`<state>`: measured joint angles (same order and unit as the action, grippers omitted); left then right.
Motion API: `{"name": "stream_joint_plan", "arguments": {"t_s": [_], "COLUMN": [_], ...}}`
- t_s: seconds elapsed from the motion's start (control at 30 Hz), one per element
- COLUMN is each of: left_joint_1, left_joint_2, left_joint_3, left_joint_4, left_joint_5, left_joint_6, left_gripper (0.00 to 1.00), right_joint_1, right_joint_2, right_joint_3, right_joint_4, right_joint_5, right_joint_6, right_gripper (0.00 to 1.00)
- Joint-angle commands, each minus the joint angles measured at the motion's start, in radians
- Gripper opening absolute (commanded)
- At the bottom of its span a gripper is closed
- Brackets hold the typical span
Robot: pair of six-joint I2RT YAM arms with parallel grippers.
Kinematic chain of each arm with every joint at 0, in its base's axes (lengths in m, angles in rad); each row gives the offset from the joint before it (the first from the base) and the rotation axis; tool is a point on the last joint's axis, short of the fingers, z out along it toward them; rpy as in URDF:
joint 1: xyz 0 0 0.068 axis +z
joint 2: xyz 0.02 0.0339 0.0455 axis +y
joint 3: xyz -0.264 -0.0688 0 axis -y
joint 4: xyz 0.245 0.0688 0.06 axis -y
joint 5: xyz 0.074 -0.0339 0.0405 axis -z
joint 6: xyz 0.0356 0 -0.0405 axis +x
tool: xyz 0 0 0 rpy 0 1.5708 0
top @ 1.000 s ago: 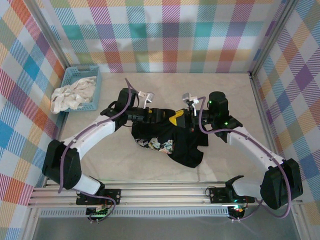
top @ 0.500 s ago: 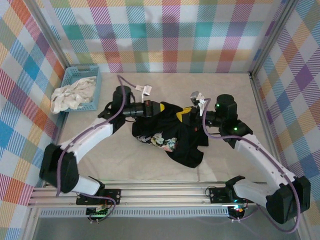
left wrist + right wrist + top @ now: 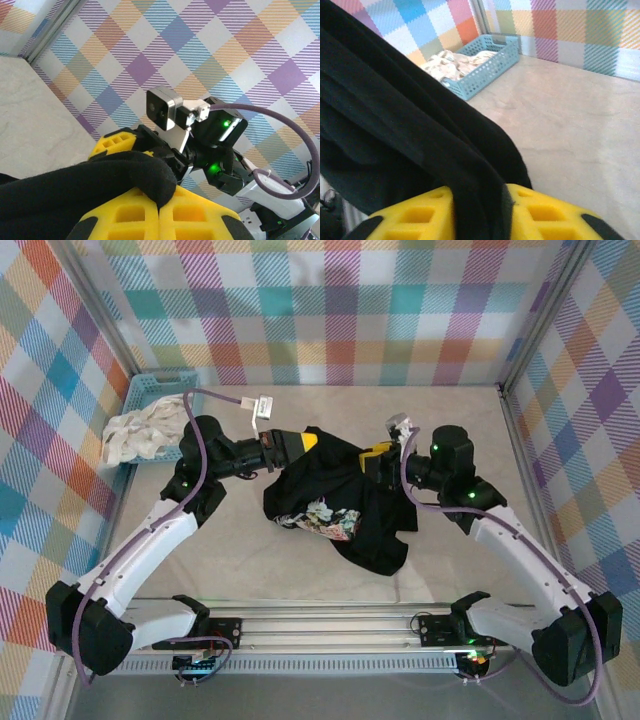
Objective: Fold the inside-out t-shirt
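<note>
White arms (image 3: 150, 540), black joints (image 3: 455, 455), purple cables (image 3: 280, 116), yellow end effector fingers (image 3: 195, 220).

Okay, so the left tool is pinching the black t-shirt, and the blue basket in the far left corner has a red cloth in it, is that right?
Not quite. The cloth in the blue basket is white-cream, not red, as the top external view shows. The rest stands: the left tool is pinching the black t-shirt, and the basket sits in the far left corner.

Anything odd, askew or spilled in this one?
The large black cloth t-shirt lies bunched and twisted in a heap, not spread flat, its upper edge raised between the left gripper and right gripper. The white-cream cloth hangs over the blue plastic basket's rim.
</note>
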<state>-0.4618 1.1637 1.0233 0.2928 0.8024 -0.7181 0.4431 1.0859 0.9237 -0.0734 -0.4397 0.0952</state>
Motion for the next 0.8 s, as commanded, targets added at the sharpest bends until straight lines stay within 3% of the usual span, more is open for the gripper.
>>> {"name": "stream_joint_plan", "arguments": {"t_s": [0.0,0.2,0.47,0.7,0.73,0.77], "left_joint_1": [0.006,0.002,-0.011,-0.023,-0.024,-0.025], "left_joint_2": [-0.011,0.004,0.015,0.029,0.029,0.028], "left_joint_3": [0.014,0.033,0.053,0.07,0.072,0.073], "left_joint_4": [0.045,-0.023,-0.081,-0.113,-0.116,-0.12], "left_joint_5": [-0.001,0.008,0.009,0.014,0.017,0.019], "left_joint_6": [0.004,0.055,0.105,0.125,0.129,0.136], "left_gripper": [0.0,0.0,0.0,0.0,0.0,0.0], "right_joint_1": [0.011,0.033,0.096,0.137,0.138,0.138], "right_joint_2": [-0.045,-0.102,0.044,0.145,0.171,0.194], "right_joint_3": [0.015,0.033,0.187,0.25,0.266,0.287], "right_joint_4": [-0.068,-0.104,-0.223,-0.232,-0.234,-0.234], "right_joint_5": [0.055,-0.019,-0.088,-0.146,-0.134,-0.108], "right_joint_6": [-0.059,-0.182,-0.396,-0.442,-0.433,-0.413], "right_gripper": [0.39,0.59,0.81,0.81,0.76,0.64]}}
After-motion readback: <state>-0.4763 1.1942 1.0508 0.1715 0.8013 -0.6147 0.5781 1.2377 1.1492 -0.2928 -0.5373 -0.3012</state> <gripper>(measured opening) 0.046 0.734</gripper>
